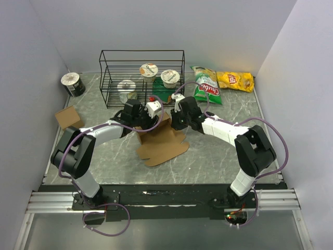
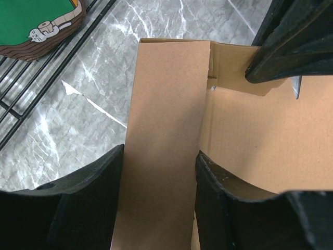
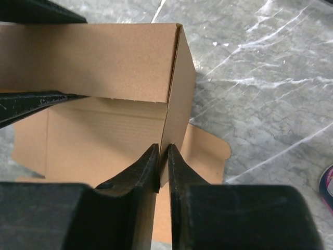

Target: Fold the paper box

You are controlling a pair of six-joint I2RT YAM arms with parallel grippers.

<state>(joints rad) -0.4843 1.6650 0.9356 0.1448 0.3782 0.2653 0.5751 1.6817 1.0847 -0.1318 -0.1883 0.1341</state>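
The half-raised paper box [image 1: 162, 140] sits mid tabletop [image 1: 218, 156]. The right tool [image 3: 163, 162] pinches its upright wall [image 3: 179, 88], which runs toward 12 o'clock. The left tool [image 2: 158, 187] straddles a panel [image 2: 161, 130], grip unclear.

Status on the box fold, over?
Right gripper pinched on a raised wall of the paper box. Left gripper straddles another raised panel, grip unclear. Wire rack close behind.
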